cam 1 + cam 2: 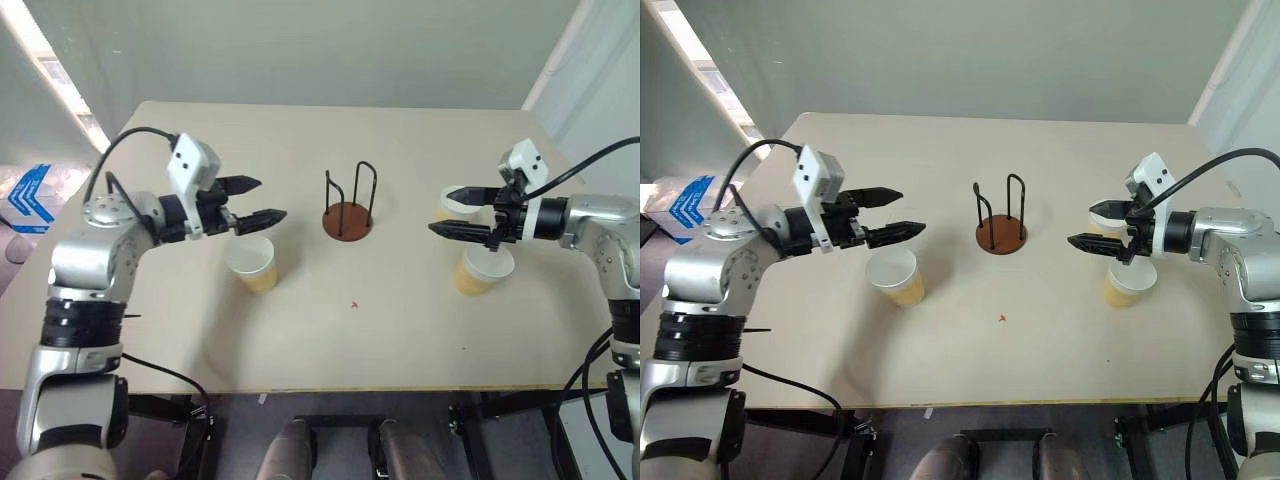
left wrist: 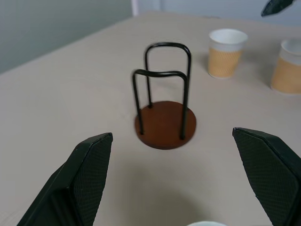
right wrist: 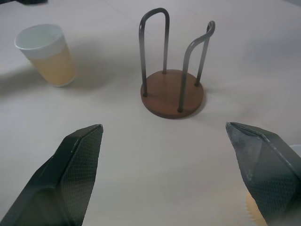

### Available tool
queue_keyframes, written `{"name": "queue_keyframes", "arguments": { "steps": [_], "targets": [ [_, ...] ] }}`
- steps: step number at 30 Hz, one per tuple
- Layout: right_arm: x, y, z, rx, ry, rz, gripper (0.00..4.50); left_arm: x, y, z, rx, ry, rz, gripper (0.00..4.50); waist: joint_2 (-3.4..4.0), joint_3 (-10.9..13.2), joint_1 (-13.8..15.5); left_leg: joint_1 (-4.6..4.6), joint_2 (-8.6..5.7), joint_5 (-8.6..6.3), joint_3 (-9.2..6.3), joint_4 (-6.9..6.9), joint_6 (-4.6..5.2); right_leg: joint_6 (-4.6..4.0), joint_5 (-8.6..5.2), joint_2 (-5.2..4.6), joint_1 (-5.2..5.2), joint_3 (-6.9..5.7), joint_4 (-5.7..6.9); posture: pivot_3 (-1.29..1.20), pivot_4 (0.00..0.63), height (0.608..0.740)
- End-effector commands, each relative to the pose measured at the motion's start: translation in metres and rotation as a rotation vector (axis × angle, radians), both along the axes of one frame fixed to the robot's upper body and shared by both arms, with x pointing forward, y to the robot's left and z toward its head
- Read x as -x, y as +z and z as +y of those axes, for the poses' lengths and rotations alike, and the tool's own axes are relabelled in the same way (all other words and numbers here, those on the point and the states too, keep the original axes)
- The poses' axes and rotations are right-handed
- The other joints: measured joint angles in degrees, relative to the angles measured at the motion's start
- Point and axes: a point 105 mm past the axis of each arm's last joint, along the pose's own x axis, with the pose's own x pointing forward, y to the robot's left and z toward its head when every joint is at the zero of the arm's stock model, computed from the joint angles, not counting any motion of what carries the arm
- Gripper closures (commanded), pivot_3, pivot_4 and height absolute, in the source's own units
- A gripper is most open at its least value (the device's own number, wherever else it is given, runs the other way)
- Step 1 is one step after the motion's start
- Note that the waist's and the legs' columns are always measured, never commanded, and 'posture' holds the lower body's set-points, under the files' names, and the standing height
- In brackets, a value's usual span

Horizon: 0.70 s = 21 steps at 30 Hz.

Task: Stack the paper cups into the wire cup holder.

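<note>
Head views: we log the wire cup holder (image 1: 348, 214) mid-table, bare tabletop (image 1: 330, 330) around it, well clear of every edge. One paper cup (image 1: 252, 264) stands under the left gripper (image 1: 250, 201), two cups (image 1: 1129, 281) by the right gripper (image 1: 1092, 226). Left wrist view: fingers (image 2: 80, 181) spread, level, facing the holder. Right wrist view: fingers (image 3: 70, 174) spread likewise, empty.
</note>
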Motion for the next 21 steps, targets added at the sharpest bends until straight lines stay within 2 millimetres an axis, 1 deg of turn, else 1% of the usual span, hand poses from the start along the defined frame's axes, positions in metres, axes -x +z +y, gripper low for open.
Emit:
{"name": "queue_keyframes", "arguments": {
  "steps": [1, 4, 11, 16, 21],
  "targets": [
    [0.009, 0.011, 0.000, 0.005, 0.017, -0.029, 0.07, -0.007, 0.010, -0.011, 0.011, -0.027, -0.039, 0.00, 0.00, 0.0, 0.1, -0.01, 0.00, 0.01, 0.00, 0.00, 0.00, 0.00, 0.00, 0.00, 0.00, -0.01, -0.01, 0.00, 0.150, 0.740],
    [0.013, 0.009, 0.002, 0.009, 0.023, -0.022, 0.07, -0.010, 0.008, -0.023, 0.018, -0.063, -0.031, 0.00, 0.00, 0.0, 0.2, -0.07, 0.00, 0.06, 0.00, 0.02, 0.04, 0.05, 0.02, -0.01, 0.00, -0.01, -0.05, 0.00, 0.150, 0.740],
    [0.018, 0.007, 0.000, 0.015, 0.018, -0.012, 0.07, -0.017, -0.004, -0.041, -0.018, -0.089, 0.001, 0.00, -0.01, 0.0, 0.2, -0.09, 0.00, 0.15, 0.03, 0.04, 0.09, 0.19, 0.10, -0.01, 0.01, 0.02, -0.10, 0.00, 0.150, 0.740],
    [0.019, 0.005, -0.001, 0.016, 0.011, -0.008, 0.07, -0.032, -0.012, -0.053, -0.046, -0.057, 0.015, 0.00, -0.02, 0.0, 0.4, -0.12, -0.02, 0.21, 0.03, 0.07, 0.18, 0.32, 0.18, -0.03, 0.04, 0.02, -0.10, 0.00, 0.150, 0.740],
    [0.019, 0.003, -0.001, 0.016, 0.007, -0.005, 0.07, -0.042, -0.014, -0.063, -0.047, -0.037, 0.006, 0.00, -0.02, 0.0, 0.4, -0.12, -0.06, 0.23, 0.03, 0.14, 0.23, 0.41, 0.24, -0.05, 0.12, 0.03, -0.13, 0.00, 0.150, 0.740]
  ]
}}
